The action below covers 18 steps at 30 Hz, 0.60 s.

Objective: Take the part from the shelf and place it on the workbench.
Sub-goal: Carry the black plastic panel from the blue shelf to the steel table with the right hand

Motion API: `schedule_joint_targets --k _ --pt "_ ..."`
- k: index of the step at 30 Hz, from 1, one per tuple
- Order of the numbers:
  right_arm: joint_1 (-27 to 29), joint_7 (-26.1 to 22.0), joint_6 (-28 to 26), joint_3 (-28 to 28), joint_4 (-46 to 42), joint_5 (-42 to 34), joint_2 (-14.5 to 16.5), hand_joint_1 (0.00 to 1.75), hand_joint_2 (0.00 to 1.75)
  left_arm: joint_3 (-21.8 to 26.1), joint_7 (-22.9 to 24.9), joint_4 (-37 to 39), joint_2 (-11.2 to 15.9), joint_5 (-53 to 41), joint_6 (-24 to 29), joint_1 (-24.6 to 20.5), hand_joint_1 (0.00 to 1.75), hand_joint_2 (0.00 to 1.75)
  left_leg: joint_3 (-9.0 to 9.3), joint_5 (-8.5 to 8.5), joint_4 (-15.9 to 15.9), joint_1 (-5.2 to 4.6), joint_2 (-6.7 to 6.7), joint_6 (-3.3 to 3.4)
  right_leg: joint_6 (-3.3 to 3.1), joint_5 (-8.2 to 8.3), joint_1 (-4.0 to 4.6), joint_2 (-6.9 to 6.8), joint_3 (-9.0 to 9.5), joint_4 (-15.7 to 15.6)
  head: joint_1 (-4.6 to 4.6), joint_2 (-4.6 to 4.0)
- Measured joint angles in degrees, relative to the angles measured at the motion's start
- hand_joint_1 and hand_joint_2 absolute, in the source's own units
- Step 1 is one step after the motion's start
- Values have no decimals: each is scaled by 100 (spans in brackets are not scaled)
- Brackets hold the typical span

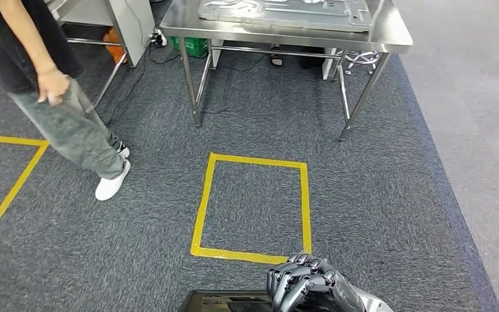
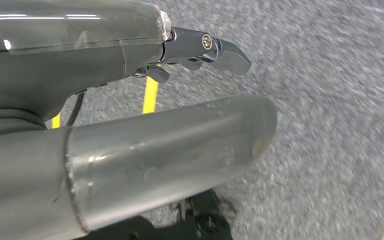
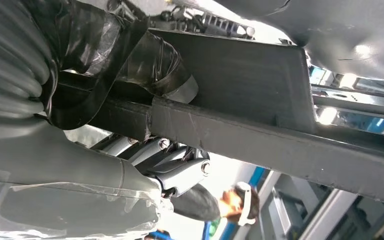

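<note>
A dark metal part (image 1: 224, 301) shows at the bottom edge of the head view, and my right hand (image 1: 307, 286) grips it with fingers curled over its edge. In the right wrist view the same part (image 3: 260, 125) is a dark flat frame with a bar, and the right hand (image 3: 130, 170) holds it with fingers (image 3: 182, 172) wrapped under the bar. My left hand (image 2: 110, 105) hangs over the grey carpet, thumb and fingers apart, holding nothing. The steel workbench (image 1: 393, 40) stands ahead at the far side of the floor.
A grey fixture plate (image 1: 286, 12) lies on the workbench. A yellow taped square (image 1: 203, 208) marks the carpet between me and the bench, and another yellow outline (image 1: 14, 187) lies to the left. A person (image 1: 71, 123) walks at the left.
</note>
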Motion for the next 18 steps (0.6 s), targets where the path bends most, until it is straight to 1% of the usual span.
schedule_joint_targets --k 1,2,3,4,5,6,7,8,9,10,11,12,13,14,15,16,17,18 --pt "-2 -1 3 -7 -1 -2 -3 175 175 0 0 0 -2 0 -2 -5 0 0 30 -29 3 -12 46 -34 -36 65 27 -91 111 -232 1 0" --pt "-3 -2 10 -16 0 -3 -7 175 175 0 -1 0 -3 1 -6 -9 0 0 51 -52 2 -27 96 -70 -69 62 56 -133 146 -324 0 0" --pt "-2 -2 19 -23 -1 -3 -10 175 175 0 -2 0 -4 3 -11 -18 0 0 72 -69 -5 -38 153 -104 -100 53 76 -76 135 -325 0 0" --pt "0 -2 35 -29 -2 -3 -13 175 175 0 -3 0 -5 8 -16 -29 0 0 88 -89 -9 -31 179 -137 -135 59 64 -3 136 -336 -1 0" --pt "-1 -2 56 -33 -3 -1 -16 175 175 1 -7 0 -6 13 -23 -39 0 0 93 -133 26 -21 118 -168 -167 67 52 61 147 -356 -1 0" --pt "-8 -2 78 -34 -5 5 -19 175 175 1 -9 0 -7 17 -34 -48 0 0 53 -226 150 -8 2 -190 -210 76 38 122 160 -378 -3 0" --pt "-15 -2 96 -35 -6 16 -20 175 175 2 -11 0 -8 23 -44 -48 0 0 -56 -376 397 5 -148 -204 -249 83 25 175 176 -396 -6 0" --pt "-20 -3 103 -36 -5 35 -20 175 175 4 -13 0 -9 28 -53 -40 0 0 -227 -558 755 7 -287 -207 -274 78 34 222 179 -398 -7 0" --pt "-18 -2 96 -37 -4 66 -20 175 175 8 -12 0 -9 34 -61 -27 0 0 -447 -732 1171 4 -353 -207 -301 71 44 272 180 -395 -9 0" --pt "-9 -3 78 -38 -3 100 -20 175 175 15 -9 0 -9 42 -67 -11 0 0 -648 -828 1515 0 -381 -206 -315 62 56 326 185 -389 -8 0" --pt "0 -6 54 -41 0 135 -20 175 175 24 -4 0 -9 46 -80 1 0 0 -775 -806 1683 -4 -391 -201 -323 51 68 378 198 -385 -9 0" --pt "7 -10 33 -46 2 164 -20 175 175 32 1 0 -9 51 -94 8 0 0 -799 -664 1630 -7 -394 -189 -326 37 77 424 220 -380 -9 0" --pt "11 -15 18 -54 4 183 -20 175 175 38 5 0 -9 55 -111 8 0 0 -714 -430 1352 -9 -399 -168 -321 21 82 463 252 -378 -8 0" --pt "13 -21 7 -61 5 196 -20 175 175 43 8 0 -8 57 -125 5 0 0 -567 -173 947 -16 -415 -135 -309 1 81 490 284 -377 -8 0" --pt "13 -26 3 -68 7 203 -20 175 175 46 10 0 -4 60 -136 0 0 0 -421 5 563 -27 -439 -100 -287 -21 92 510 304 -367 -8 0" --pt "15 -31 -1 -75 9 210 -20 175 175 52 12 0 -1 62 -147 -8 0 0 -314 111 289 -42 -459 -69 -259 -35 91 527 307 -360 -7 0" --pt "17 -34 -5 -80 10 216 -20 175 175 60 13 0 3 64 -157 -13 0 0 -262 141 142 -59 -476 -42 -227 -45 88 539 299 -354 -7 0" --pt "20 -36 -10 -85 11 220 -20 175 175 69 12 0 6 66 -168 -17 0 0 -253 125 108 -74 -480 -23 -191 -46 86 548 288 -353 -7 0"
